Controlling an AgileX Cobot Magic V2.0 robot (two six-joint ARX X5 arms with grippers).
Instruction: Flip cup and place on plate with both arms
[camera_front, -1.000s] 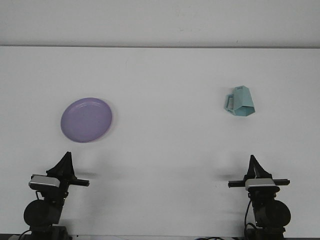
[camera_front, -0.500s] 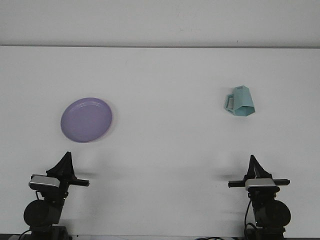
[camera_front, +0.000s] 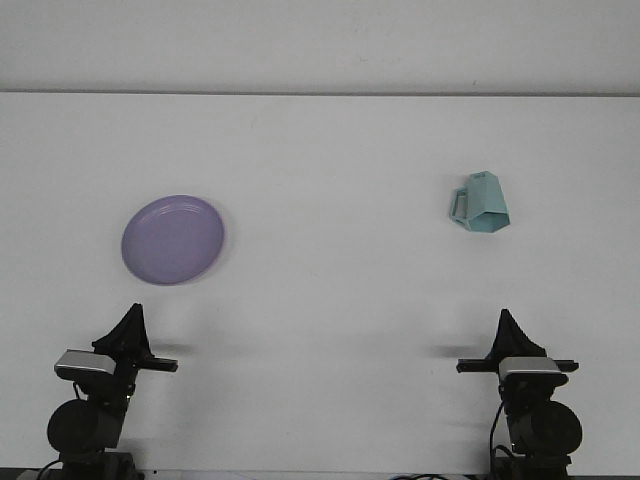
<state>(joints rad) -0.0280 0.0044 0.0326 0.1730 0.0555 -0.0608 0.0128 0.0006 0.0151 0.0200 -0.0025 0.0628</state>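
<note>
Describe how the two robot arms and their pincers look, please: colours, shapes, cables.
Both arms are black with rounded joint housings low down. Each left pincer and right pincer ends in a dark, pointed, triangular shape, with a silver-grey box mounted on a black crossbar. Thin black cables run near the right arm's base.

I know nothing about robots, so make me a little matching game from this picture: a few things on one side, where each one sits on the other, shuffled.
Things:
1. purple plate
2. teal cup
3. left gripper
4. right gripper

Places:
A. near edge, right side
B. on the table, left of centre
C. near edge, left side
D. on the table, right of centre, on its side

Pairs: 1-B, 2-D, 3-C, 4-A
</note>
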